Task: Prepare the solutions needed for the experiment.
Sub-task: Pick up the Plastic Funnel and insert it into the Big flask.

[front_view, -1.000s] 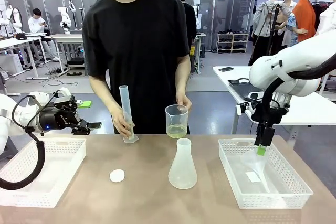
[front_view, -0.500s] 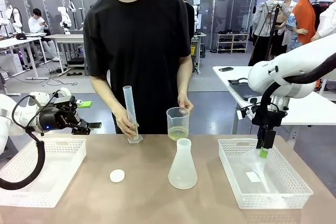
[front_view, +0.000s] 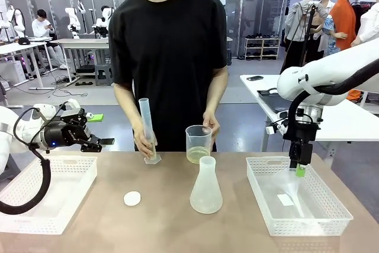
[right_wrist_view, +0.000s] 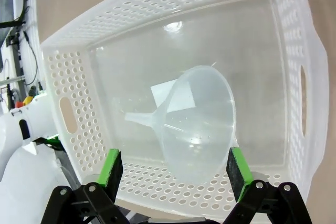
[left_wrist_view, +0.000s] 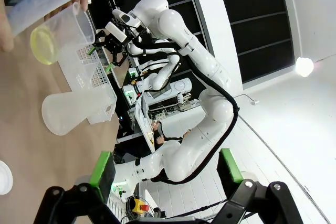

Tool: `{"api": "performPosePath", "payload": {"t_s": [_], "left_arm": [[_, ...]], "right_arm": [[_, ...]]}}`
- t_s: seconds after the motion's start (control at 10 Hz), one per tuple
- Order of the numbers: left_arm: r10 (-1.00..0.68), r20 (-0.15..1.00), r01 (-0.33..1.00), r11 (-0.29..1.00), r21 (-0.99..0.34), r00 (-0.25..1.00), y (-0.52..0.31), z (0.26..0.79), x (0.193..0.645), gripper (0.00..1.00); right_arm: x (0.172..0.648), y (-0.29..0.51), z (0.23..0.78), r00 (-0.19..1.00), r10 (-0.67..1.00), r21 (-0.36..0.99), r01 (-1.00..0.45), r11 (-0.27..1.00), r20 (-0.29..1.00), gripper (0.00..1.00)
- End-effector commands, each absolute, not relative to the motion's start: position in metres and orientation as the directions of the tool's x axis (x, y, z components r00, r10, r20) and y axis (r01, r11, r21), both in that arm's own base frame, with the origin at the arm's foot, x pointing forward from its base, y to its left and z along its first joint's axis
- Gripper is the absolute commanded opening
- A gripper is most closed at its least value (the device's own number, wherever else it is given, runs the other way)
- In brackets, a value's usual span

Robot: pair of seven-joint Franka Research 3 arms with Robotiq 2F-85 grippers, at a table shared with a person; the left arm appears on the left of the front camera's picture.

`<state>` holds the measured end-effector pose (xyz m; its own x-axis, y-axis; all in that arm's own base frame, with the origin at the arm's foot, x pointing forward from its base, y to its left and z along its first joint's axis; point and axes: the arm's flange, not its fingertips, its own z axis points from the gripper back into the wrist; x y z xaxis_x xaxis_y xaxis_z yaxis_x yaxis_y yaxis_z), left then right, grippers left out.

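So the solutions (front_view: 198,157) here are just a shallow layer of pale yellow liquid in the bottom of a clear beaker (front_view: 198,139). It's at the far side of the tabletop (front_view: 166,220), right behind the empty conical flask (front_view: 206,189). The person has one hand (front_view: 209,124) on the beaker's rim; can't tell if it's actually set down or a hair off the surface. Their other hand (front_view: 144,143) grips a tall graduated cylinder (front_view: 145,124) low down, leaning a bit, just beside the beaker. A small white cap (front_view: 132,198) lies on its own nearer the robot. The left arm (front_view: 56,133) hangs over the far edge of the left basket (front_view: 35,205) with its jaws spread wide and nothing in them; in the left wrist view the green pads (left_wrist_view: 102,174) are well apart with the yellow liquid far off. The right arm (front_view: 320,81) points straight down over the right basket (front_view: 308,226), jaws also wide open and empty. In the right wrist view a clear funnel (right_wrist_view: 197,119) lies on its side in that basket, between the two pads (right_wrist_view: 111,167) but below them.
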<state>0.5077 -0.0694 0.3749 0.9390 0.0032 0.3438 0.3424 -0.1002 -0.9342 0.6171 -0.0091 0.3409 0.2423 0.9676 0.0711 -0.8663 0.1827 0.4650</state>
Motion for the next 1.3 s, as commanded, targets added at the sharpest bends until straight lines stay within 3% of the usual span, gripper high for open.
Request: {"api": "performPosePath", "payload": {"t_s": [0.0,0.2,0.3,0.4,0.5,0.6,0.7,0.8,0.9,1.0,1.1,1.2], "left_arm": [[-0.001,0.361,0.358,-0.120,-0.926,0.933,-0.069,0.375,0.509,1.00],[-0.001,0.361,0.358,-0.120,-0.926,0.933,-0.069,0.375,0.509,1.00],[-0.001,0.361,0.358,-0.120,-0.926,0.933,-0.069,0.375,0.509,1.00],[-0.001,0.361,0.358,-0.120,-0.926,0.933,-0.069,0.375,0.509,1.00],[-0.001,0.361,0.358,-0.120,-0.926,0.933,-0.069,0.375,0.509,1.00],[-0.001,0.361,0.358,-0.120,-0.926,0.933,-0.069,0.375,0.509,1.00],[-0.001,0.361,0.358,-0.120,-0.926,0.933,-0.069,0.375,0.509,1.00],[-0.001,0.361,0.358,-0.120,-0.926,0.933,-0.069,0.375,0.509,1.00],[-0.001,0.361,0.358,-0.120,-0.926,0.933,-0.069,0.375,0.509,1.00],[-0.001,0.361,0.358,-0.120,-0.926,0.933,-0.069,0.375,0.509,1.00],[-0.001,0.361,0.358,-0.120,-0.926,0.933,-0.069,0.375,0.509,1.00],[-0.001,0.361,0.358,-0.120,-0.926,0.933,-0.069,0.375,0.509,1.00]], "right_arm": [[0.629,-0.012,0.336,0.214,0.974,0.496,-0.855,0.149,0.076,1.00],[0.630,-0.014,0.330,0.234,0.969,0.493,-0.855,0.163,0.085,1.00],[0.631,-0.015,0.328,0.246,0.966,0.500,-0.849,0.172,0.085,0.83],[0.632,-0.014,0.327,0.251,0.965,0.504,-0.845,0.182,0.072,0.83],[0.633,-0.013,0.327,0.259,0.963,0.501,-0.844,0.190,0.072,0.65],[0.634,-0.011,0.326,0.257,0.964,0.505,-0.843,0.185,0.076,0.81],[0.635,-0.010,0.325,0.253,0.964,0.507,-0.843,0.179,0.080,0.47],[0.636,-0.010,0.324,0.254,0.964,0.509,-0.842,0.180,0.079,0.62],[0.637,-0.011,0.323,0.260,0.962,0.512,-0.839,0.184,0.079,0.29],[0.637,-0.011,0.322,0.263,0.962,0.517,-0.835,0.188,0.075,0.44],[0.636,-0.011,0.321,0.267,0.961,0.522,-0.831,0.193,0.070,0.11],[0.636,-0.010,0.321,0.272,0.960,0.526,-0.828,0.196,0.070,0.26]]}}
